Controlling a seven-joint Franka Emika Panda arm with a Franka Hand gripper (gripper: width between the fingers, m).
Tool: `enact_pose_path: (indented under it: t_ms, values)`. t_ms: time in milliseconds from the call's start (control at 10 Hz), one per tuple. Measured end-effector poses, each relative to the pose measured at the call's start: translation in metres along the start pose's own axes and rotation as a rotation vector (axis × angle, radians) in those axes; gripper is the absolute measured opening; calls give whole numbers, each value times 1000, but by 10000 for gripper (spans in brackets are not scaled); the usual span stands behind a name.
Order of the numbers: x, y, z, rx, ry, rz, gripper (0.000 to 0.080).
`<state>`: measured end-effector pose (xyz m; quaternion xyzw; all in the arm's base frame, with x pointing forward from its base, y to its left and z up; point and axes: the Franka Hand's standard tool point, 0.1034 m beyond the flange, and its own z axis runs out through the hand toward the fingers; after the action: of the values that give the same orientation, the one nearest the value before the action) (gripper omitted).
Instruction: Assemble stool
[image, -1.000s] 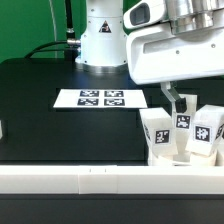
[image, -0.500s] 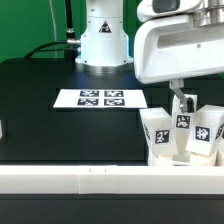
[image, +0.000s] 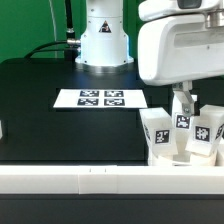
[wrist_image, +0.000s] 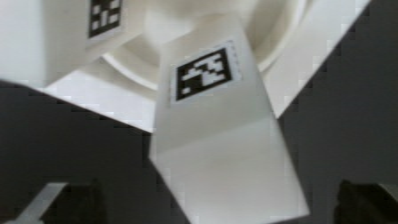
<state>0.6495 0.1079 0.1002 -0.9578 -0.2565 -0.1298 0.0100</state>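
On the desk (image: 40, 100), the marker board (image: 100, 98) lies well off to the exterior view's left of the end effector (image: 184, 100), whose fingers stand apart straddling a leg (wrist_image: 217, 130), apparently to grasp it, the seat (wrist_image: 178, 60) just in front.

Open worktop (image: 60, 130): the dark surface on the exterior view's left lies bare and wide, free for passing.
Marker board (image: 100, 98): flat on the worktop, too low to block.
Legs (image: 185, 135): three blocks stand at the exterior view's right, splayed apart, with clear gaps between their outer ends.
Front rail (image: 100, 180): a long white border closes off the near edge.
Fingers (wrist_image: 54, 200): spread wide, one on each side of the middle leg (wrist_image: 214, 130).
Seat (wrist_image: 151, 60): lies right in front of that leg.
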Motion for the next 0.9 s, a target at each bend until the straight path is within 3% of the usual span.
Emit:
enact_pose_path:
  t_ms: [600, 800, 900]
  values:
    - [-8, 7, 4, 0, -35, -52, 649]
    - [-17, -3, 6, 45, -176, -27, 649]
    - [-14, -6, 8, 46, -228, -30, 649]
